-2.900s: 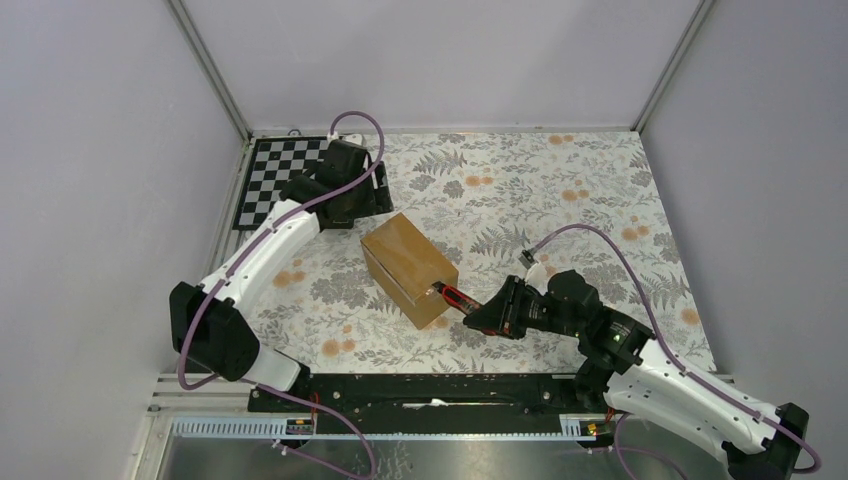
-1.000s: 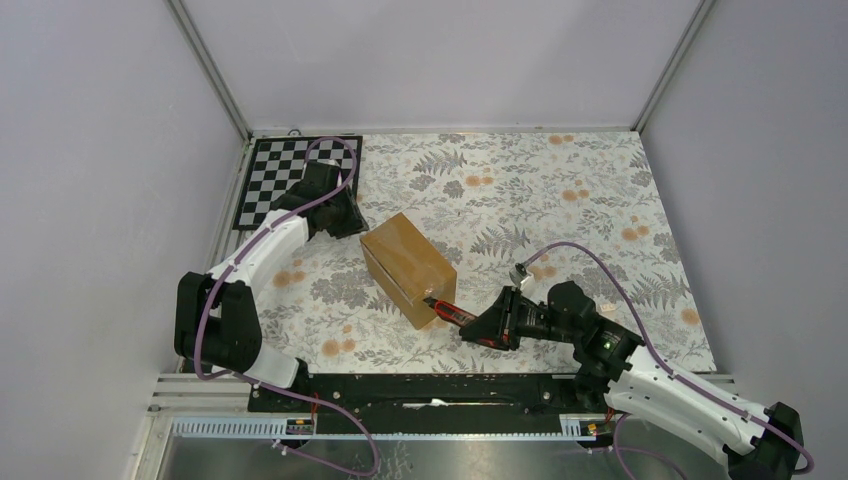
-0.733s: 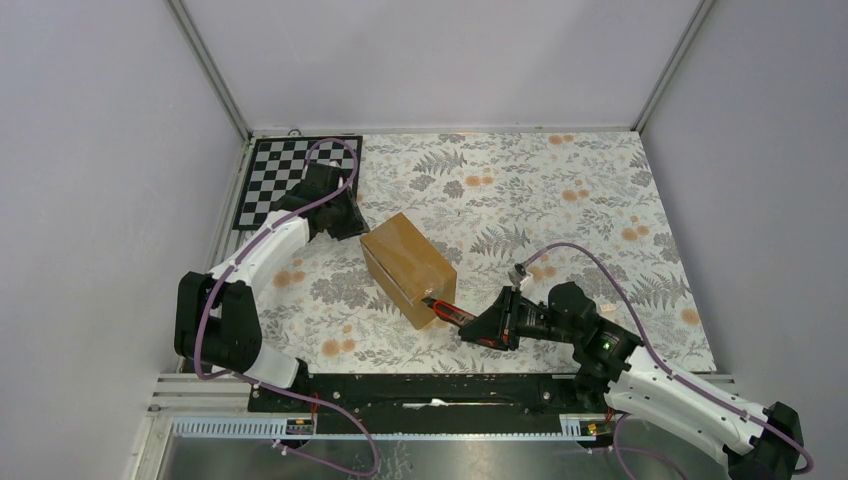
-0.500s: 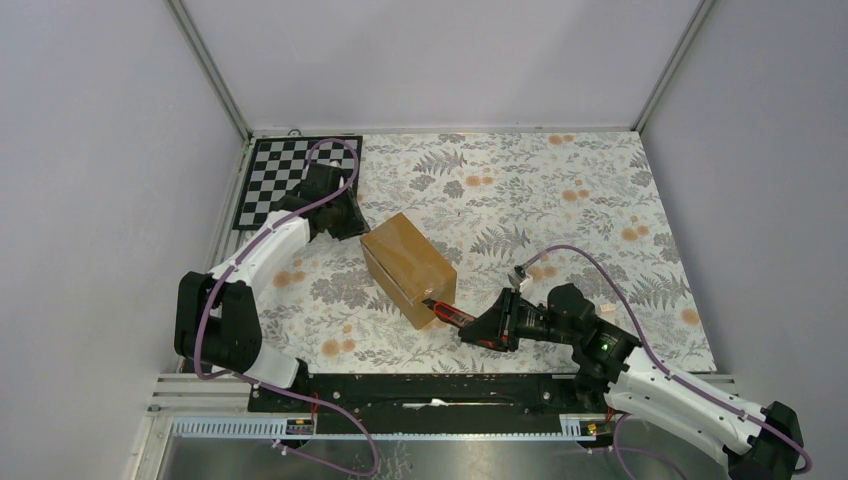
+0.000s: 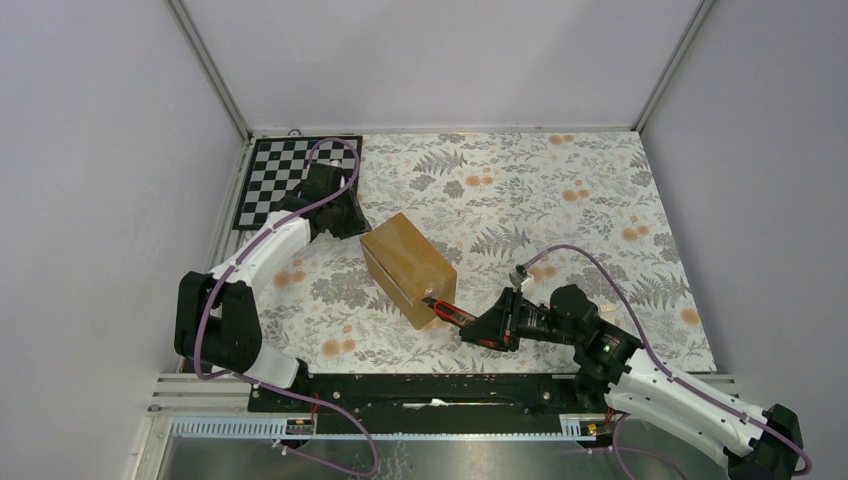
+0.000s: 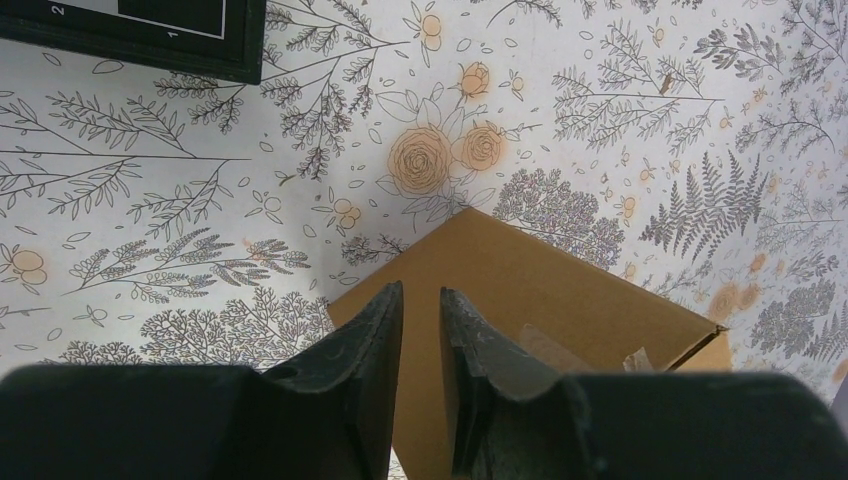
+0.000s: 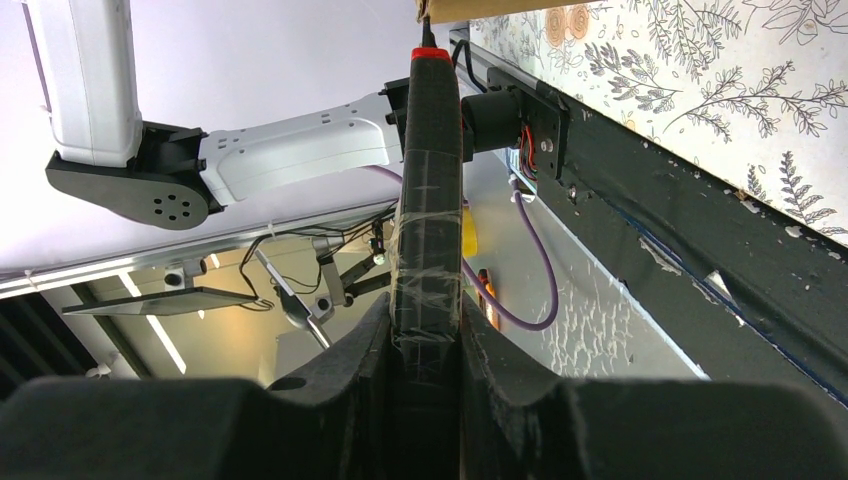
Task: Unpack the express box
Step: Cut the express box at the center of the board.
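Observation:
The express box [image 5: 408, 266], a plain brown carton, lies slantwise on the floral cloth; the left wrist view shows its top with tape [image 6: 560, 300]. My left gripper [image 5: 347, 218] hovers at the box's far left corner. Its fingers [image 6: 375, 330] stand a narrow gap apart with nothing between them, and whether they touch the cardboard I cannot tell. My right gripper [image 5: 488, 328] is shut on a cutter [image 5: 456, 313] with a black, tape-wrapped handle [image 7: 430, 220] and red tip. The cutter's tip meets the box's near right end [image 7: 480, 8].
A black and white checkerboard [image 5: 272, 176] lies at the far left corner of the cloth, its edge showing in the left wrist view [image 6: 130, 30]. The black base rail [image 5: 430, 390] runs along the near edge. Grey walls enclose the cell.
Since the earliest frame my left gripper has come down to the box's far left corner. The right gripper and cutter have shifted slightly nearer. Over the last second hardly anything moved.

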Tool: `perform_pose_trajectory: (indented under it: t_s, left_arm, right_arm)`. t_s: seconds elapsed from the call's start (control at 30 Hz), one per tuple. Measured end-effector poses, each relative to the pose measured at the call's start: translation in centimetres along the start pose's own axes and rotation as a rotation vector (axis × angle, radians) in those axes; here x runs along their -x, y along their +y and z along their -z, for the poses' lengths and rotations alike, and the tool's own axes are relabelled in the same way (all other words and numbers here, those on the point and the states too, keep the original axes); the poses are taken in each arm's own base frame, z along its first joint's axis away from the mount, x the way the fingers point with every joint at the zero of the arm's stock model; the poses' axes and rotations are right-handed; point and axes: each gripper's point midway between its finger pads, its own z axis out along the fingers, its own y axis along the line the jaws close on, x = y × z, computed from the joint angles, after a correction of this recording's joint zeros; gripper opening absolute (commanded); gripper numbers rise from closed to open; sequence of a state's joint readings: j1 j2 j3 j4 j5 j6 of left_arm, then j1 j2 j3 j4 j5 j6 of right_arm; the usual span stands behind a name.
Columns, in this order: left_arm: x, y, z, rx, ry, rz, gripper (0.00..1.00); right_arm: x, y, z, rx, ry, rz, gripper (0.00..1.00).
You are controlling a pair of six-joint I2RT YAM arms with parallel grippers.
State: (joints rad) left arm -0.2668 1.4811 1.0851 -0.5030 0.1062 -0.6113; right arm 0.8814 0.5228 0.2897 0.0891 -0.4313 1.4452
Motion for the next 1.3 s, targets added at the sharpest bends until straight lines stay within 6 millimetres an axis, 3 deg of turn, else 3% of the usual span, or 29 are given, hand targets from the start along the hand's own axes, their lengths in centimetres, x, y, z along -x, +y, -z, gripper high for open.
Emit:
perform_pose_trajectory:
  t_s: [1.3]
  left_arm:
    - [-0.86,-0.46,-0.27,-0.009,0.014,0.002,0.23]
  right_arm:
    - [0.15,-0.49,-0.08,0.024,-0.012,-0.022,0.0]
